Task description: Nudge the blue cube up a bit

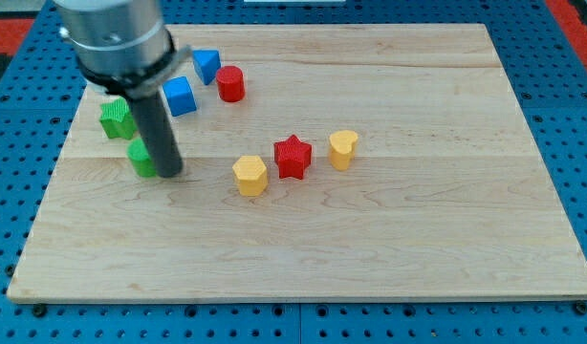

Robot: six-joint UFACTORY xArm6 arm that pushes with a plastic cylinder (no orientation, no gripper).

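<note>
The blue cube (180, 96) sits on the wooden board (389, 239) near the view's top left. A blue triangular block (206, 65) lies just above and right of it. A red cylinder (229, 83) stands to the cube's right. My tip (169, 175) rests on the board below the blue cube, a short way down from it and apart from it. The tip touches or nearly touches a small green block (141, 158) on its left. The rod and the arm's body hide part of the board's top left.
A green star-shaped block (116, 118) lies left of the rod. A yellow hexagonal block (250, 175), a red star (293, 156) and a yellow heart-shaped block (342, 148) stand in a row near the board's middle. Blue pegboard surrounds the board.
</note>
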